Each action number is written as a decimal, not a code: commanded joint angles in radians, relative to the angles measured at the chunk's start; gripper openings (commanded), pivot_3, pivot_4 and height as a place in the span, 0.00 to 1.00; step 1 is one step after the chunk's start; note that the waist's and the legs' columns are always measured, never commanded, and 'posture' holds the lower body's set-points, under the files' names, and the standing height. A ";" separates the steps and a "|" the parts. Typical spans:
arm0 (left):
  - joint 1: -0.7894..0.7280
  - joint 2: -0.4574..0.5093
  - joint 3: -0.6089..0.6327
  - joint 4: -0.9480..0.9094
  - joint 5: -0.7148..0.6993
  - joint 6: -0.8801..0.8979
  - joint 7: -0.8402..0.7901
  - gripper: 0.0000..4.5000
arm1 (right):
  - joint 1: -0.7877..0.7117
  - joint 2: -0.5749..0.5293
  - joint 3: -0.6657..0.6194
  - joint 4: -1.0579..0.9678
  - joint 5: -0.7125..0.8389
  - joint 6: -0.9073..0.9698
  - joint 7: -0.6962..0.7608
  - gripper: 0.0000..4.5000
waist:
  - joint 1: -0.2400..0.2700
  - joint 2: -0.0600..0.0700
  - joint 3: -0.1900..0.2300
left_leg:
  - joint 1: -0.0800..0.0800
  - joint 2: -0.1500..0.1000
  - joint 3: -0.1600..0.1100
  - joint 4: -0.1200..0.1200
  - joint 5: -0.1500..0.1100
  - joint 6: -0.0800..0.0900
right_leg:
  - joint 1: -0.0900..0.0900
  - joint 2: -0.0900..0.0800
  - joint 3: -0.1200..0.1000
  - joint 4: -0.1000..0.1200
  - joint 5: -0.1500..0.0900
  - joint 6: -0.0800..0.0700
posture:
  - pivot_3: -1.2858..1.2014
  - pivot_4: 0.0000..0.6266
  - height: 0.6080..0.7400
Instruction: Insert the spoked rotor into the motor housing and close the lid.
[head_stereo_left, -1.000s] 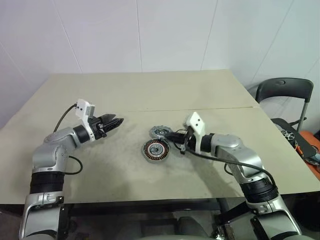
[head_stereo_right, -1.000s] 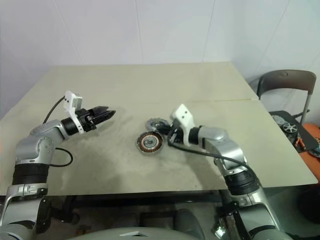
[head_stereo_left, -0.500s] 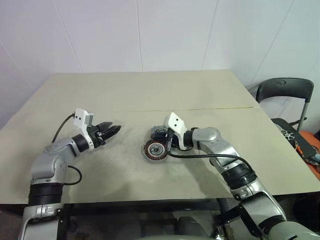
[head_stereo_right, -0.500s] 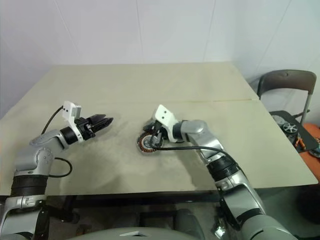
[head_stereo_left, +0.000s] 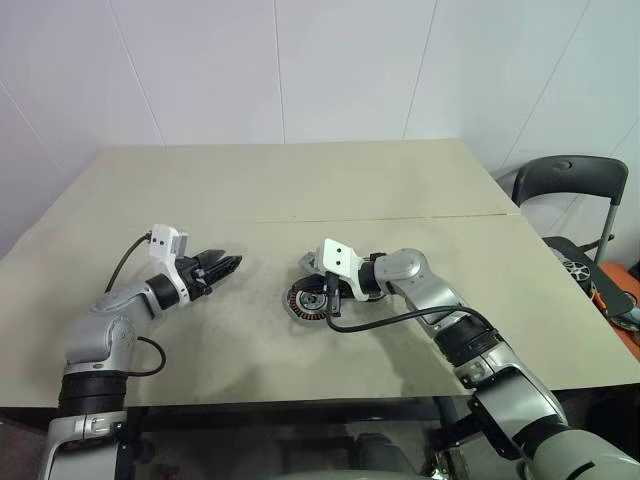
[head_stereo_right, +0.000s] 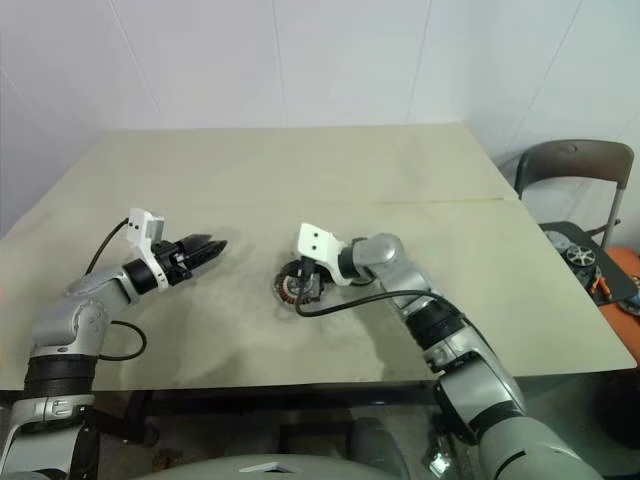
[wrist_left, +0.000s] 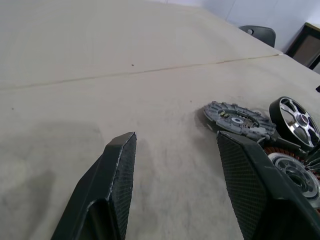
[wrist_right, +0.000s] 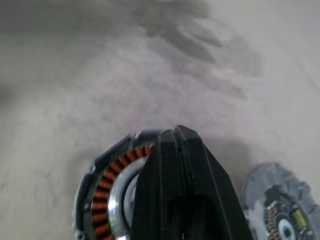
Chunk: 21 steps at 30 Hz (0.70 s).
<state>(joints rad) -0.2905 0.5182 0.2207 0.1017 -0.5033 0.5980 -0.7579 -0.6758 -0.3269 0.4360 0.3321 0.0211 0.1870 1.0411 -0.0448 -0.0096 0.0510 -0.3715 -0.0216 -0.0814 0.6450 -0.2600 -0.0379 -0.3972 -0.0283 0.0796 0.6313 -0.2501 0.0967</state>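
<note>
The motor housing (head_stereo_left: 303, 305), a flat disc with copper windings, lies mid-table. My right gripper (head_stereo_left: 324, 296) is shut, its fingertips (wrist_right: 175, 132) over the housing (wrist_right: 100, 200) from the right. The spoked rotor (wrist_left: 295, 120), shiny with dark gaps, stands tilted on edge just right of the housing (wrist_left: 295, 176). I cannot tell whether the right fingers touch it. The lid (wrist_left: 235, 117), a grey round disc, lies flat on the table just past them (head_stereo_left: 311, 262). My left gripper (head_stereo_left: 228, 264) hovers open and empty well to the left, pointing at the parts.
The beige table (head_stereo_left: 250, 180) has a seam running across its middle. Off its right edge stands a dark chair (head_stereo_left: 570, 180) with a small wheel-like part on the seat. Bare tabletop lies between the two grippers.
My right arm swung left and its wrist rolled, bringing the shut gripper from beside the discs to over the housing. My left gripper sank slightly and stayed open.
</note>
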 joint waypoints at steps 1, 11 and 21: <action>-0.004 0.005 0.011 -0.045 -0.014 -0.017 -0.004 0.61 | -0.015 -0.006 0.002 0.005 -0.021 -0.048 0.020 0.01 | 0.000 0.000 0.000 | 0.000 0.000 0.000 0.000 0.000 0.000 | 0.000 0.000 0.000 0.000 0.000 0.000 | 0.52 0.00 1.00; 0.009 0.000 0.004 -0.079 -0.016 -0.012 0.001 0.61 | -0.015 0.005 0.022 0.067 -0.080 -0.134 0.034 0.01 | 0.000 0.000 0.000 | 0.000 0.000 0.000 0.000 0.000 0.000 | 0.000 0.000 0.000 0.000 0.000 0.000 | 0.52 0.00 1.00; 0.004 -0.003 0.001 -0.071 -0.006 -0.019 0.003 0.61 | -0.011 -0.041 0.043 0.066 -0.149 -0.255 0.055 0.01 | 0.000 0.000 0.000 | 0.000 0.000 0.000 0.000 0.000 0.000 | 0.000 0.000 0.000 0.000 0.000 0.000 | 0.52 0.00 1.00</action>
<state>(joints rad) -0.2761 0.5112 0.2149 0.0589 -0.5033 0.5984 -0.7563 -0.6755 -0.3440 0.4717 0.4103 -0.1085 -0.0311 1.0850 -0.0444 -0.0096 0.0510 -0.3711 -0.0217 -0.0815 0.6451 -0.2600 -0.0379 -0.3969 -0.0283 0.0795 0.6315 -0.2501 0.0966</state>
